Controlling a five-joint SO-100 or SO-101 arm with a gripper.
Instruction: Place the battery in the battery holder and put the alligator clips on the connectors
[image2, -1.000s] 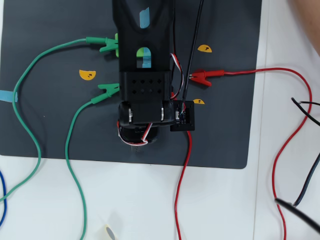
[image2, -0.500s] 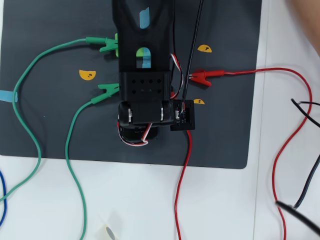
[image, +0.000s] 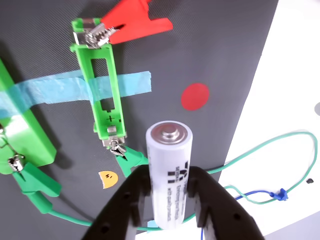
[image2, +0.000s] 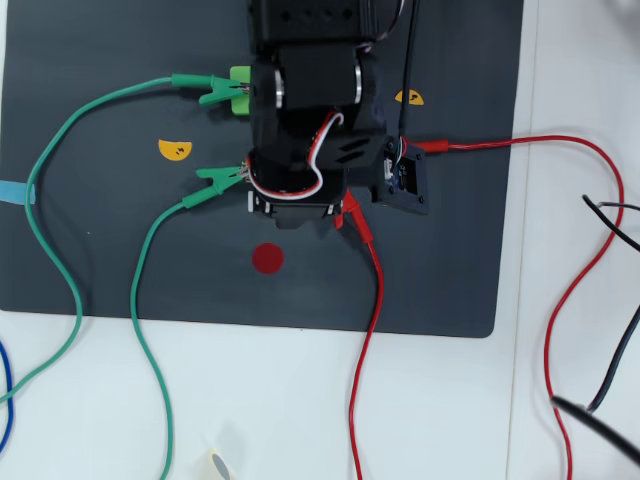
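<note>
In the wrist view the gripper is grasping the battery, its two black fingers pressing on either side of the white cylinder near its lower half. The battery is standing upright between them, its silver cap facing the camera and its black printed label running down its side. It is hanging above the dark mat, just right of the near end of the battery holder, and is not inside the frame.

The battery holder is lying on the mat under a strip of blue tape that is crossing its middle; the frame is sitting empty, with a plus mark showing at its near end. A red alligator clip is biting the silver tab at the far end, and a green alligator clip is gripping the tab at the near end. To the left, a wider green block is carrying another green clip. A red dot is lying on the mat to the right of the holder.

In the overhead view the arm is covering the holder and battery, while green wires are trailing left and red wires right
</note>
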